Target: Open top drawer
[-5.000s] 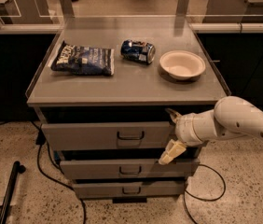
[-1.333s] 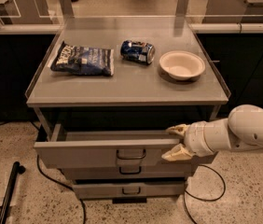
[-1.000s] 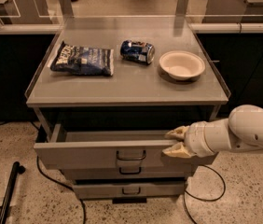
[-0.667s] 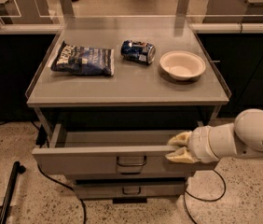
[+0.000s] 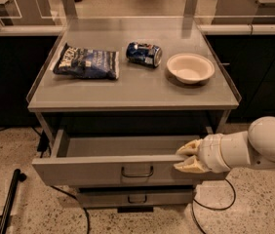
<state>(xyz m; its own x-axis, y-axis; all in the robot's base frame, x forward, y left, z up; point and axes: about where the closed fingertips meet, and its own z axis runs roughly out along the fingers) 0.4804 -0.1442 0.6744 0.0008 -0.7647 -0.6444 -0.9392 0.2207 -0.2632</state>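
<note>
The top drawer point(image 5: 98, 170) is a wide grey metal drawer, pulled well out of the cabinet. Its small dark bracket handle point(image 5: 137, 171) sits at the centre of the front. Its shallow grey tray point(image 5: 127, 145) shows inside and looks empty. My gripper point(image 5: 186, 158) comes in from the right on a white arm. It is closed over the top rim of the drawer front, right of the handle, with one finger point(image 5: 188, 148) inside the rim and one on the front face.
A narrower grey drawer point(image 5: 137, 197) sits shut below. On the cabinet top point(image 5: 132, 89) lie a dark chip bag point(image 5: 86, 62), a blue can point(image 5: 144, 53) on its side and a white bowl point(image 5: 190, 68). A black pole point(image 5: 10, 199) and cables lie on the floor at the left.
The top drawer was shut five seconds ago. It has come out toward the camera with my gripper on its front rim, and slid a little further in the last second.
</note>
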